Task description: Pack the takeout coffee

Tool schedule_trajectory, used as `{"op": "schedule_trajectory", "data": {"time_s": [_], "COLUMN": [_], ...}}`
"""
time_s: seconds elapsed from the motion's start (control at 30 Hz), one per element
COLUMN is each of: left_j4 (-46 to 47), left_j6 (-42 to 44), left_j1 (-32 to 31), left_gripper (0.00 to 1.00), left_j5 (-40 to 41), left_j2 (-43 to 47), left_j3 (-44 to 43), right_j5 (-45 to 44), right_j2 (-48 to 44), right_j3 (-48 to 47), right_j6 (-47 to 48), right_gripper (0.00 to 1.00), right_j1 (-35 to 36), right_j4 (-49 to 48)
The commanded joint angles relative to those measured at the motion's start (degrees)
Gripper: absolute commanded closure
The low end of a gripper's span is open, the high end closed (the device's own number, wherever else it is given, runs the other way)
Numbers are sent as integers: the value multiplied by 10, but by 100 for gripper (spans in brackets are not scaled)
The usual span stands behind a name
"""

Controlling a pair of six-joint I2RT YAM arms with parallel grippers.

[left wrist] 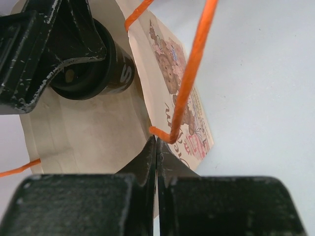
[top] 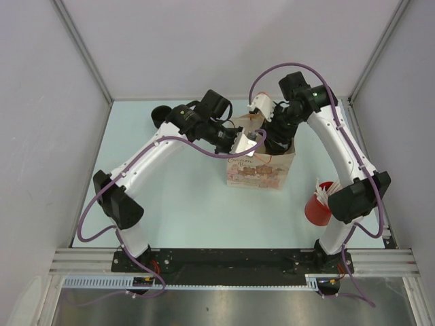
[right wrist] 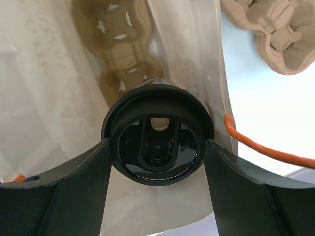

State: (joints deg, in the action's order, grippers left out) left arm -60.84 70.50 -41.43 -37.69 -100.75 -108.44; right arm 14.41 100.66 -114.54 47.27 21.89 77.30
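Closest to the left wrist lens, I see the left hand (left wrist: 156, 150) pinched fully shut on the rim of the paper bag (left wrist: 88, 132), beside its orange handle (left wrist: 189, 73). The bag stands on the counter (top: 183, 197). My right hand (right wrist: 156, 152) reaches inside it, fingers spread just enough to clamp the black-lidded coffee cup (right wrist: 156, 132) above a cardboard carrier (right wrist: 123, 44) lying within.

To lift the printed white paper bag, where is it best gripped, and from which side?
Probably the orange cord handle, from above: its loop rises free above the printed white paper bag's open rim, and the paper walls look thin.
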Motion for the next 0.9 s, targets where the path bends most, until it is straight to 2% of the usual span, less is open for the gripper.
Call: {"op": "schedule_trajectory", "data": {"time_s": [0.0,0.13,0.4,0.87], "left_j4": [6,17,65,70], "left_j6": [18,3,-35,-41], "left_j1": [1,3,3,3], "left_gripper": [100,100,100,100], "left_j5": [-12,-2,54,66], "left_j2": [26,31,48,68], "left_j3": [-23,-23,6,31], "right_j5": [-34,-66,-62,-53], "right_j2": [-8,-13,-34,-21], "right_j3": [3,19,72,119], "right_j6": [30,36,42,22], "right_gripper": [68,68,70,70], "right_j1": [5,12,28,40], "right_j4": [96,96,96,96]}}
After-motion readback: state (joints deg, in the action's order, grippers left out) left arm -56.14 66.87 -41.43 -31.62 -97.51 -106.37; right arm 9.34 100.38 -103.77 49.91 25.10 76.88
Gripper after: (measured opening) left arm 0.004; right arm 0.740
